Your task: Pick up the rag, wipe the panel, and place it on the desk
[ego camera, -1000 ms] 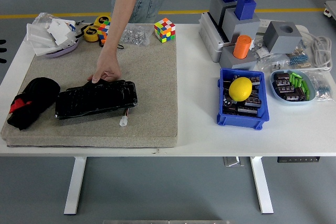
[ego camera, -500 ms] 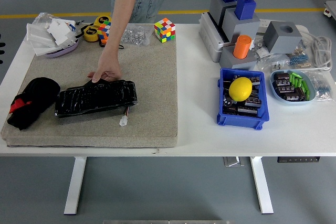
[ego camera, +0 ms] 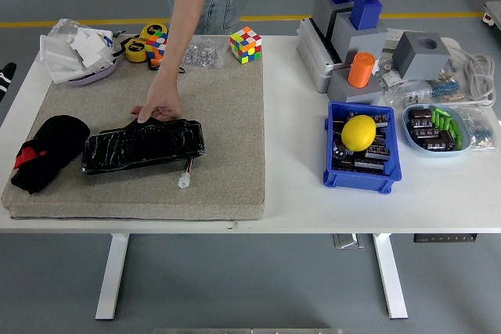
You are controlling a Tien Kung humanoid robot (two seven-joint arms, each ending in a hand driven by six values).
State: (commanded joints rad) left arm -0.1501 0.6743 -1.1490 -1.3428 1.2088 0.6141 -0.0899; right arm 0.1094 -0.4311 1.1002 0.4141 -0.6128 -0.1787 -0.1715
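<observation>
Only the robot's left fingertips are showing, at the left edge; a person's hand is gripping the panel's far edge. Rag is lying left of it, looking soft and light, so grabbing its bunched middle seems best.

A person is standing at the far side of the table, reaching one bare arm forward and down from the top of the picture. The arm is stretching nearly straight, slanting slightly toward the left as it descends. The person's hand is holding the panel's far edge, with the fingers curled, the thumb pointing out to the left. Only the fingertips of the robot's left hand are showing in this view.
</observation>
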